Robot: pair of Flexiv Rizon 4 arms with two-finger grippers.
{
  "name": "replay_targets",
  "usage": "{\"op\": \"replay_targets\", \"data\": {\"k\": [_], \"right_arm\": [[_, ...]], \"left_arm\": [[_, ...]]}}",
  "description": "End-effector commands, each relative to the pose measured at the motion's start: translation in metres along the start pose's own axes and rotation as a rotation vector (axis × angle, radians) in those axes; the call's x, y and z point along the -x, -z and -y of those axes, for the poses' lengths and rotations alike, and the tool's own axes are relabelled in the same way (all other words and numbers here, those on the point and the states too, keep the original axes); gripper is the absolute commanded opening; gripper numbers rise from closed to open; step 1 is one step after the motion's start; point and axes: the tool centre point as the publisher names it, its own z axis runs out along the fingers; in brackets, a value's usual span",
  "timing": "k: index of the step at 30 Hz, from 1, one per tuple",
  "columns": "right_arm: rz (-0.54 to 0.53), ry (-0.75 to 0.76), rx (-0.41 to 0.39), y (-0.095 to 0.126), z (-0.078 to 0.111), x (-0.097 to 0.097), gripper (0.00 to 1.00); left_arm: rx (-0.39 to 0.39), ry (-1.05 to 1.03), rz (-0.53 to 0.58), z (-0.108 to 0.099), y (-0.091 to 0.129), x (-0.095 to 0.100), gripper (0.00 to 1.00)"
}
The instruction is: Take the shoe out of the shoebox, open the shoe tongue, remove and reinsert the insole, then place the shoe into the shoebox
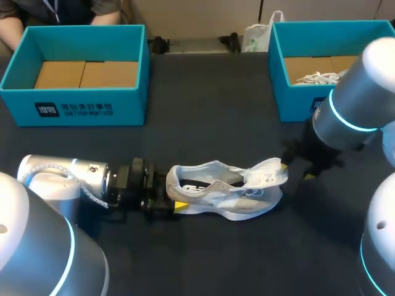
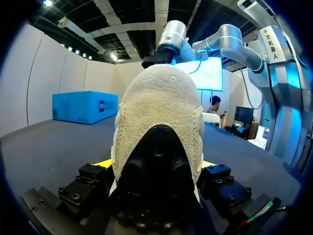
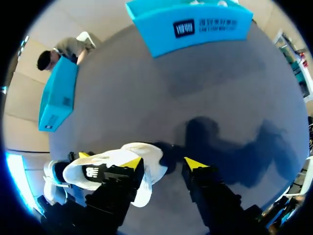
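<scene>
Our left gripper clamps the heel of the white sneaker, which lies on the table lengthwise between our arms. Its toe is at our right gripper, spread wide and empty.

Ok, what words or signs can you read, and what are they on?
No text here can be read for sure, so nothing is quoted.
Front wall of the left shoebox: a white logo and lines of print, too small to read.
Front wall of the right shoebox: the same kind of white print, blurred.
shoe tongue: a small dark mark, too blurred to read.
</scene>
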Motion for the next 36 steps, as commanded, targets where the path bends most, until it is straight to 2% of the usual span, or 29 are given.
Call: {"op": "replay_targets", "data": {"k": [1,4,9,11,15,17,21,27,29,30,36], "right_arm": [[0.235,0.033,0.103,0.055,0.009,-0.023,0.45],[0.315,0.082,0.160,0.070,0.015,-0.042,0.44],[0.386,0.133,0.199,0.085,0.021,-0.067,0.42],[0.419,0.161,0.212,0.089,0.023,-0.077,0.36],[0.471,0.204,0.230,0.094,0.028,-0.092,0.34],[0.488,0.236,0.230,0.096,0.032,-0.100,0.28],[0.494,0.336,0.218,0.093,0.040,-0.117,0.00],[0.463,0.457,0.176,0.083,0.050,-0.136,0.00],[0.384,0.548,0.124,0.079,0.053,-0.141,0.00],[0.306,0.616,0.063,0.078,0.056,-0.143,0.00],[0.306,0.616,0.063,0.078,0.056,-0.143,0.00]], "left_arm": [[-0.001,0.000,0.002,0.000,0.000,-0.001,0.00],[-0.001,0.000,0.002,0.000,0.000,-0.001,0.00],[-0.001,0.000,0.002,0.000,0.000,-0.001,0.00],[-0.001,0.000,0.002,0.000,0.000,-0.001,0.00],[-0.001,0.000,0.002,0.000,0.000,-0.001,0.00],[-0.001,0.000,0.002,0.000,0.000,-0.001,0.00],[-0.001,0.000,0.002,0.000,0.000,-0.001,0.00],[-0.001,0.000,0.002,0.000,0.000,-0.001,0.00],[-0.001,0.000,0.002,0.000,0.000,-0.001,0.00],[-0.001,0.000,0.002,0.000,0.000,-0.001,0.00],[-0.001,0.000,0.002,0.000,0.000,-0.001,0.00]]}}
